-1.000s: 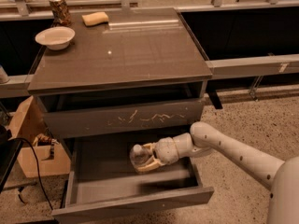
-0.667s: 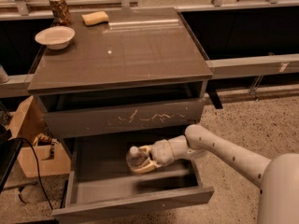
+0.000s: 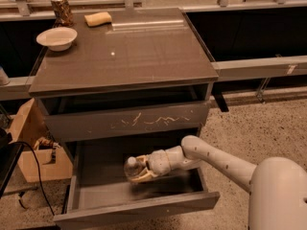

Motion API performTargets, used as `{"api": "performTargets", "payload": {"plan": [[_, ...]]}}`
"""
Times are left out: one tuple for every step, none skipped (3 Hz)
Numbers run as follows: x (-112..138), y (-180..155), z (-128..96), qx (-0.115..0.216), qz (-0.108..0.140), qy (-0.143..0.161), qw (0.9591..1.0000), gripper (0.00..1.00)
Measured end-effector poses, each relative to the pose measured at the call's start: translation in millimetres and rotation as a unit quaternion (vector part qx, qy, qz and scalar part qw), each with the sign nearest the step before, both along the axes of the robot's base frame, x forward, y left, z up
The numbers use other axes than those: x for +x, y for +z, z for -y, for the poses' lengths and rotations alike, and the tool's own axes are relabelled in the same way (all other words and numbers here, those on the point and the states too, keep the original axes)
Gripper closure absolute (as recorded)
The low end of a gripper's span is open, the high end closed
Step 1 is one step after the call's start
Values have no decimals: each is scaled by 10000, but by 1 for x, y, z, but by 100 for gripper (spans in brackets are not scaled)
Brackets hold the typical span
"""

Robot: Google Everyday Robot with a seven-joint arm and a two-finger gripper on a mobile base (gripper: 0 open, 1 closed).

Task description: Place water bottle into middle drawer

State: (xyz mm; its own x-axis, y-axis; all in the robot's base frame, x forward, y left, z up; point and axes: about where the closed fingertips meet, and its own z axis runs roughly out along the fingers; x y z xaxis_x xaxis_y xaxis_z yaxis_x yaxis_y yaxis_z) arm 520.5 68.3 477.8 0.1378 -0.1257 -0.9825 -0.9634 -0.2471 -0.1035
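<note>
Clear bottle (image 3: pixel 131 166) low inside the open middle drawer (image 3: pixel 144 209)
Gripper (image 3: pixel 140 173), clasped around the bottle, has eased left and lower over the drawer floor; letting go looks like the next step, with placement nearly done.

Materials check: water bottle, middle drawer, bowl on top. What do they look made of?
water bottle: clear thin plastic, probably; see-through with glints.
middle drawer: matte grey, painted metal or laminate, cannot tell which; even dull sheen.
bowl: smooth off-white, ceramic or hard plastic.
The claw grips the water bottle over the open middle drawer.
</note>
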Motion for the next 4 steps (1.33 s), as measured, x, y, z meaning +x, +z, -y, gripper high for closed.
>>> {"api": "performTargets", "payload": {"plan": [[-3,-5,-9,16,-25,115,9999,100],[-8,-9,-21,10,-73,280,9996,100],[-13,-12,-32,7,-121,427,9990,100],[-24,-23,-47,-16,-196,524,9984,100]]}}
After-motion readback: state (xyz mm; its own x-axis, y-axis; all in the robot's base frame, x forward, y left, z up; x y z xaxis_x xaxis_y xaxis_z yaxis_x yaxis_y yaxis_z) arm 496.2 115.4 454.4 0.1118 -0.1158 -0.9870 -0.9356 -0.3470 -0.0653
